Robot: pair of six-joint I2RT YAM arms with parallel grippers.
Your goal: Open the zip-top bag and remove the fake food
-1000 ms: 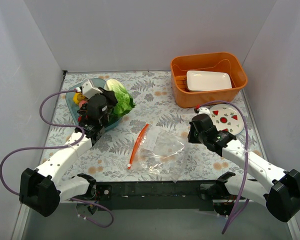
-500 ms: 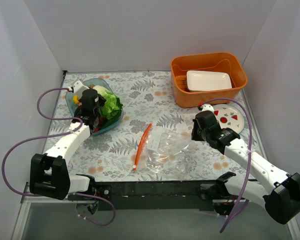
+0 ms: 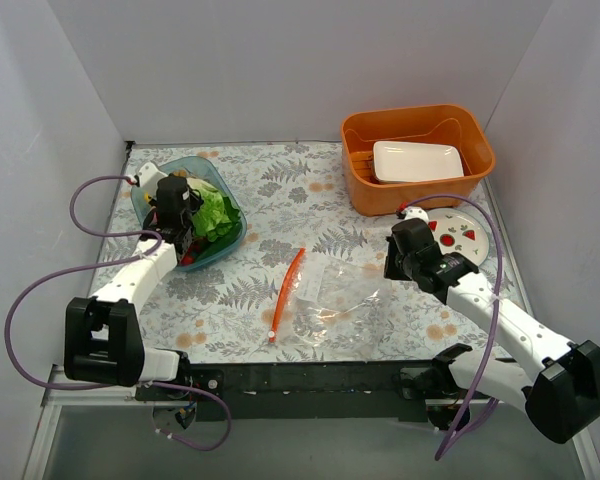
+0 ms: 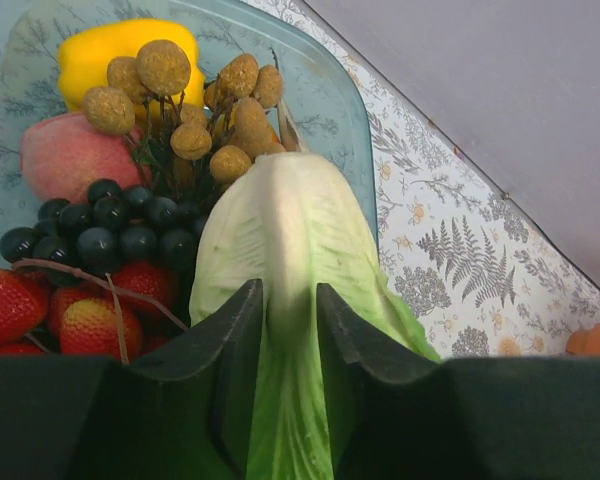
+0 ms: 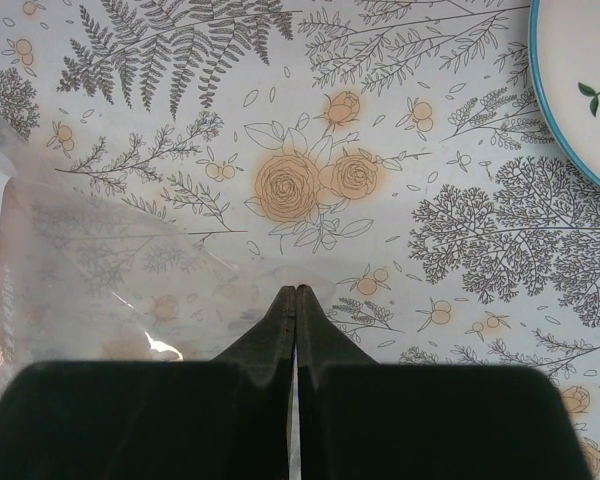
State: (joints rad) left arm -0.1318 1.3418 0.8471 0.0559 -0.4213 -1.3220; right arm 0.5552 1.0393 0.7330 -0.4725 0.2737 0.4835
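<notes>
Left jaws pinch the lettuce (image 4: 280, 250) over the bowl (image 4: 330, 95); lower before spreading them, while right jaws clamp the zip-top bag (image 3: 330, 295) corner

Two slim robot arms seen from overhead: the left arm (image 3: 130, 285), based at 7 o'clock, and the right arm (image 3: 500, 320), based at 5 o'clock, share one build, with glossy white tubular links between blocky matte-black joint housings. The largest black housings sit at the elbows; smaller black heads cap the wrists. A thin purple cable (image 3: 73, 210) hangs in loose loops off the left arm, and a second purple cable (image 3: 499, 270) arcs along the right. Up close, the left fingers (image 4: 235, 370) are dark, smooth wedges, broad at the root; the right fingers (image 5: 270, 340) are alike, black and narrowing to thin tips.
</notes>
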